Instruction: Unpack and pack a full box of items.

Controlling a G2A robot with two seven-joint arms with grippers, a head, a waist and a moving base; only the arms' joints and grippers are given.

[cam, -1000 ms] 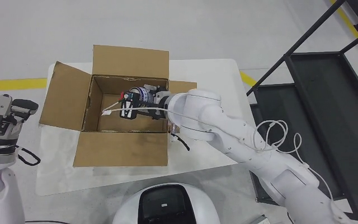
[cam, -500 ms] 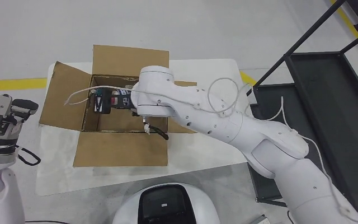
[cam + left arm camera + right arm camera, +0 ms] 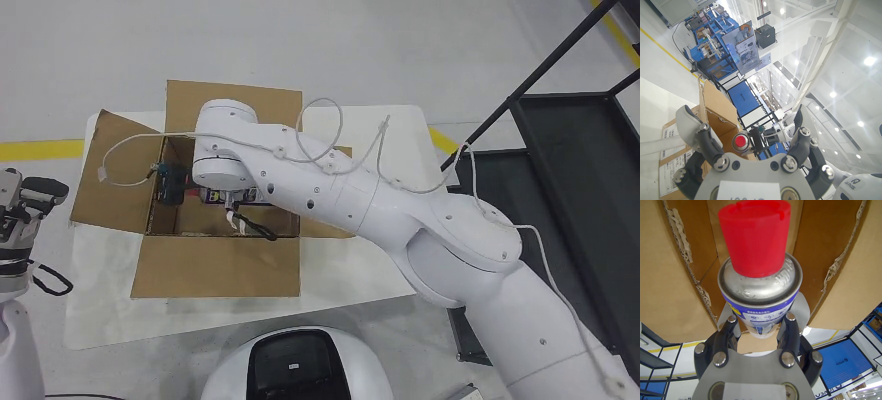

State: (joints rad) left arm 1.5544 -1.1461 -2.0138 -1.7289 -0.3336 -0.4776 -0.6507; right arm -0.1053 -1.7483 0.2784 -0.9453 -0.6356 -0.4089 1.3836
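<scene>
From above, the open cardboard box [image 3: 215, 265] fills the 9 o'clock half of the white table [image 3: 380, 135]. The right arm lies across it, hiding most of its inside, with the right gripper [image 3: 172, 184] near its middle. A black rack [image 3: 570, 190] stands at 3 o'clock. Left wrist: the left gripper [image 3: 743, 115] gapes empty, cardboard beyond. Right wrist: that gripper is clamped on the red-capped spray can [image 3: 761, 285], box flaps close behind.

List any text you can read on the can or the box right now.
Spray can label, held in the right end effector: small print, partly hidden, unreadable.
Cardboard box stickers: barcodes and print, too small to read.
Nothing can be quoted with confidence.
</scene>
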